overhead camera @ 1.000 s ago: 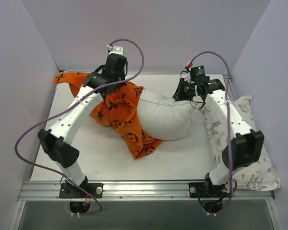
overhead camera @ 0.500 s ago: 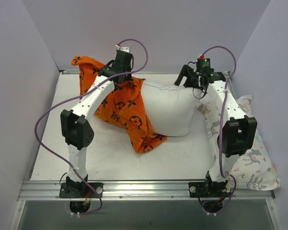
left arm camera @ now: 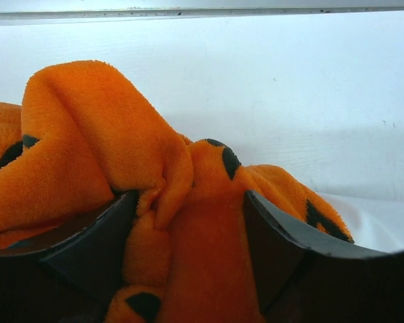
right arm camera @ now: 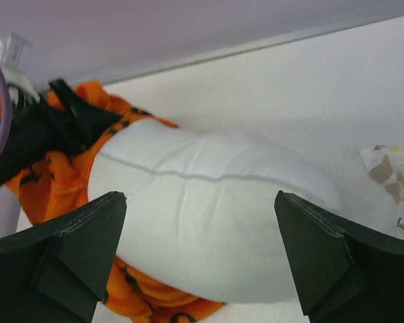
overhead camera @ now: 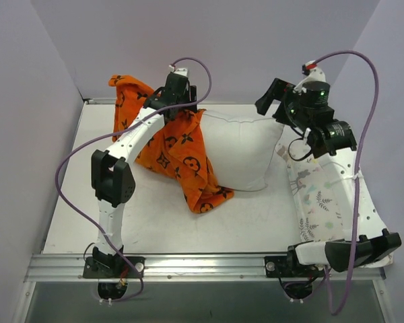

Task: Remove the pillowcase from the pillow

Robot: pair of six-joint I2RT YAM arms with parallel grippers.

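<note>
Top external, one pillowcase (overhead camera: pixel 174 153), one plain pillow (overhead camera: pixel 236 151)

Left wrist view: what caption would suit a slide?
Left fingers open around a bunched fold of the orange pillowcase.

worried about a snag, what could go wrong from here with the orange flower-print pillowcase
The left gripper is opening around a bunched fold of the orange flower-print fabric pillowcase; it may slip out. The right gripper is open and off the plain white stuffed pillow, so a pull could drag the pillow along.
</note>
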